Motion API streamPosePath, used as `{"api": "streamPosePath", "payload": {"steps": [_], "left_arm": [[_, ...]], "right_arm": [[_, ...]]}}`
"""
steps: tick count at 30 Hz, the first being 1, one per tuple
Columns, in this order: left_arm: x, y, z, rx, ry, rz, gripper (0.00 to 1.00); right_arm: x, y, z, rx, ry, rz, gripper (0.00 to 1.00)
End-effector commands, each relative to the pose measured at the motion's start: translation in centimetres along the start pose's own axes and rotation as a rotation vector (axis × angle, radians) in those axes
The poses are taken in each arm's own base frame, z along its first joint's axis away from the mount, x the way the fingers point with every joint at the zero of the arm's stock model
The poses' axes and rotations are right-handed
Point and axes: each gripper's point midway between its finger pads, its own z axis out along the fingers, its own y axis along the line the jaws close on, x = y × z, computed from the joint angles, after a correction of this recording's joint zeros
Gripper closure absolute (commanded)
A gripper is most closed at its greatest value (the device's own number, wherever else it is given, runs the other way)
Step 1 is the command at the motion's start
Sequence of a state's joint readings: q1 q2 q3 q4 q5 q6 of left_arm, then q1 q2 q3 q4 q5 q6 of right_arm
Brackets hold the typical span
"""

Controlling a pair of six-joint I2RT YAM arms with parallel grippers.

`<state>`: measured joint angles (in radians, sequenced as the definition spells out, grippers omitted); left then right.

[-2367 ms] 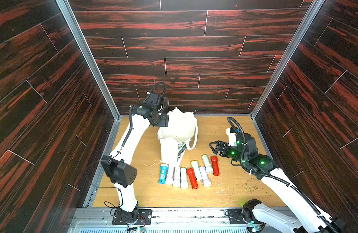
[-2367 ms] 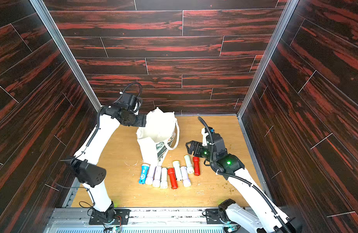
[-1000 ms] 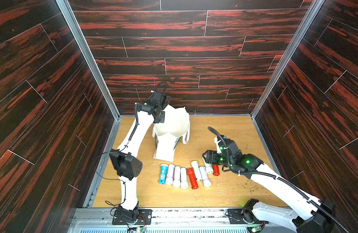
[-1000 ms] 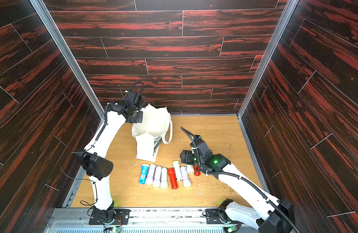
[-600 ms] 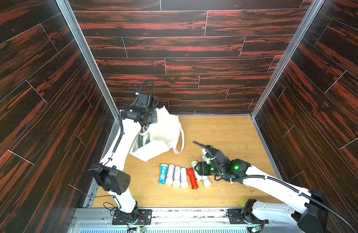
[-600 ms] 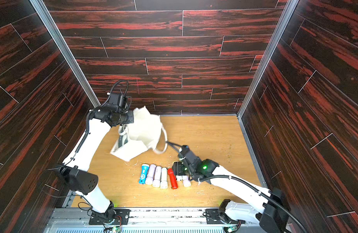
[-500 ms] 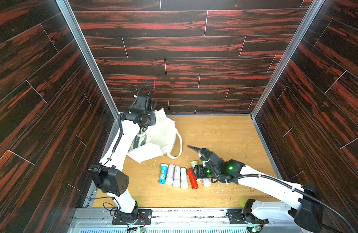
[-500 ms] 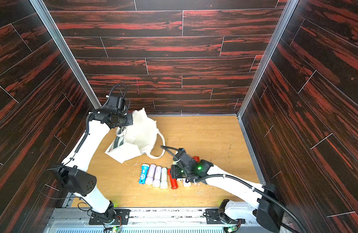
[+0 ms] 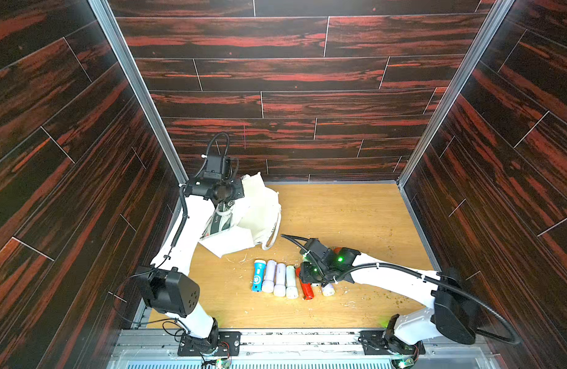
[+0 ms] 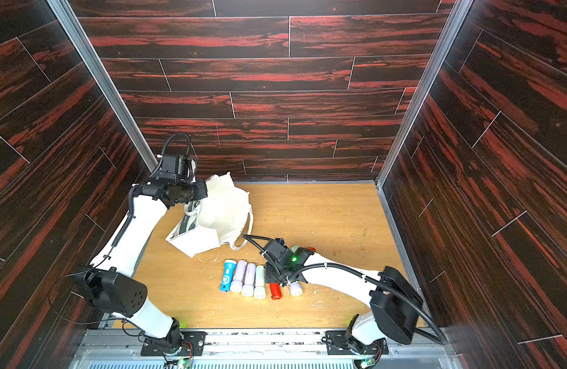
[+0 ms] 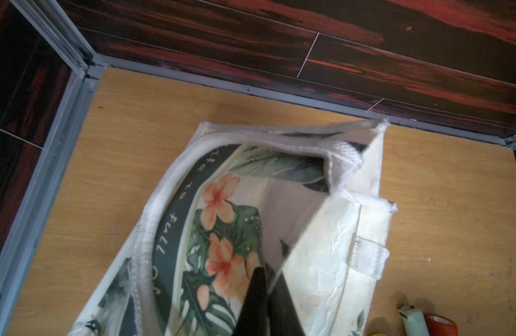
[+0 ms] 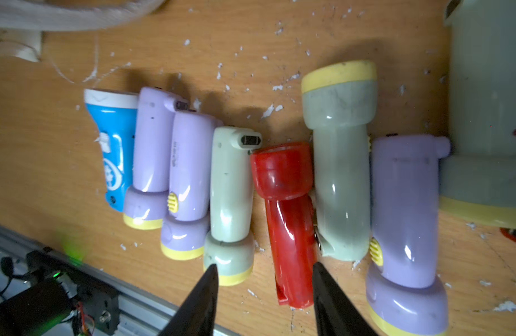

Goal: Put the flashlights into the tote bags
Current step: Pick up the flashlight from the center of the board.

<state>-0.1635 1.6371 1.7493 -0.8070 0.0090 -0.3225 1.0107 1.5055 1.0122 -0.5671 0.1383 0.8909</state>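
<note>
Now pinching the rim of the floppy cream cloth tote bag point(image 9: 263, 204) in the pressed-together left gripper point(image 11: 268, 279), far-left on the wooden table point(image 9: 339, 217); straddling the mid-row red plastic flashlight point(image 12: 288, 218) with the right gripper point(image 12: 264, 265) spread.

White arms point(image 9: 195, 225) with boxy black joints point(image 9: 171, 292), looping black cables point(image 9: 390, 265), a green light point(image 9: 340, 259) on the right one, and tapered black fingers point(image 12: 335, 305).
</note>
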Motion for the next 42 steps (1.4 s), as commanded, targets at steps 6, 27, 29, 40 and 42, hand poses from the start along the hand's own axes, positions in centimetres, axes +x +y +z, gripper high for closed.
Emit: {"api": "streamPosePath", "payload": {"steps": [6,27,29,40,42], "left_arm": [[-0.9,-0.5,-1.5,0.038,-0.051,-0.013,1.0],[-0.6,-0.6,-1.4,0.044,-0.04,-0.014,1.0],[-0.7,-0.7,-1.4,0.046,-0.041,-0.014,1.0],[-0.7,-0.7,-1.3,0.049,-0.038,-0.017,1.0],[-0.6,-0.8,-1.3,0.052,-0.036,-0.018,1.0]], "right_arm": [[0.6,-1.0,2.0,0.105,0.059,0.028,0.5],[0.8,-2.4,5.0,0.241,0.116,-0.01,0.54],[0.8,-2.5,5.3,0.255,0.119,-0.013,0.55],[1.2,-3.3,6.3,0.303,0.139,-0.024,0.58],[1.2,-3.4,6.4,0.303,0.14,-0.022,0.61]]}}
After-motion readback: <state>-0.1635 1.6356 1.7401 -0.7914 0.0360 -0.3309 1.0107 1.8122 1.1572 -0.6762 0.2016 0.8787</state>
